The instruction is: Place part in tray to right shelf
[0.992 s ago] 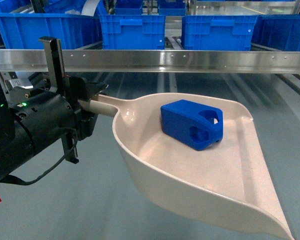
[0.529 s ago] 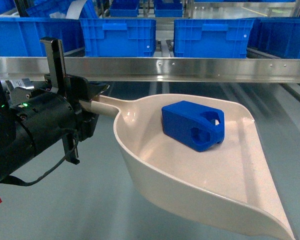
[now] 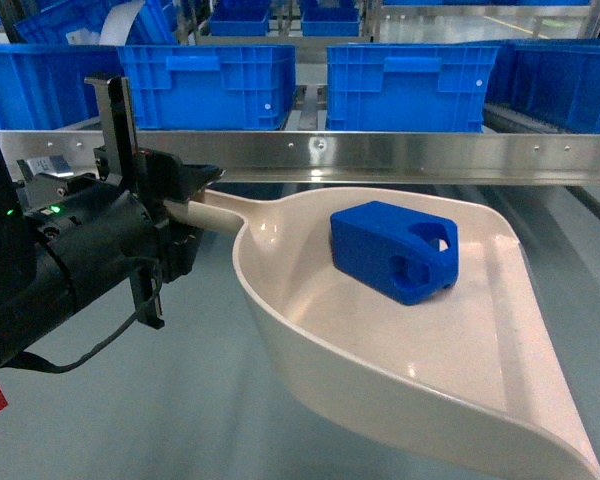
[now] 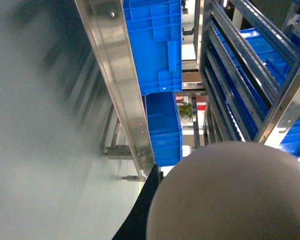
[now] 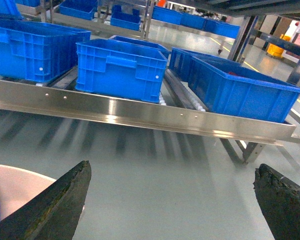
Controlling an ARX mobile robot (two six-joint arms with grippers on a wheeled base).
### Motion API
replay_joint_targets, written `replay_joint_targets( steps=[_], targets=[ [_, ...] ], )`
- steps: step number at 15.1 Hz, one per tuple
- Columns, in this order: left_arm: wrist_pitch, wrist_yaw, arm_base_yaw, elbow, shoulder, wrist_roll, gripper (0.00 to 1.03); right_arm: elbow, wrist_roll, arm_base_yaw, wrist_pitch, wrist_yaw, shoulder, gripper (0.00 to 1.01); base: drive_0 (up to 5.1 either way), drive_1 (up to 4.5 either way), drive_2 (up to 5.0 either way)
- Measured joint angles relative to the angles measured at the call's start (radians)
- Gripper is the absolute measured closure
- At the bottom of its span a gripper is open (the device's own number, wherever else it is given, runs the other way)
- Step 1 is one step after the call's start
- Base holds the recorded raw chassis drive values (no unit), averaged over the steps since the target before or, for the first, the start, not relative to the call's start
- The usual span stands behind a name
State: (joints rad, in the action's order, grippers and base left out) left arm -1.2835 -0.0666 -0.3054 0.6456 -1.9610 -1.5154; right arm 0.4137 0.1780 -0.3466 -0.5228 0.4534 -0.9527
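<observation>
I see one part [image 3: 394, 250], lying inside the one tray [image 3: 380, 350], near its handle end. My left pincer [image 3: 175, 205] is clamped on the tray's handle; its fingertips are visible in the head view. My right pincer [image 5: 170, 200] is spread wide, holding nothing. The right shelf [image 3: 380, 160] carries four blue crates [image 3: 205, 85] in the head view, the outer two cut off. The tray's far lip runs out of frame.

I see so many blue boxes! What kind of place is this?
Probably a factory or warehouse. Big blue crates sit in rows on a steel rack with rollers, more racks stand behind, and the floor is smooth grey.
</observation>
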Motion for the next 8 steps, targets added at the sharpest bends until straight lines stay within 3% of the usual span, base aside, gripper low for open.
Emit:
replay_joint_targets(
  steps=[8],
  targets=[
    [0.007, 0.001, 0.002, 0.0, 0.0, 0.001, 0.91, 0.0, 0.0, 0.0, 0.002, -0.001, 0.0, 0.03, 0.1, 4.33, -4.1]
  ],
)
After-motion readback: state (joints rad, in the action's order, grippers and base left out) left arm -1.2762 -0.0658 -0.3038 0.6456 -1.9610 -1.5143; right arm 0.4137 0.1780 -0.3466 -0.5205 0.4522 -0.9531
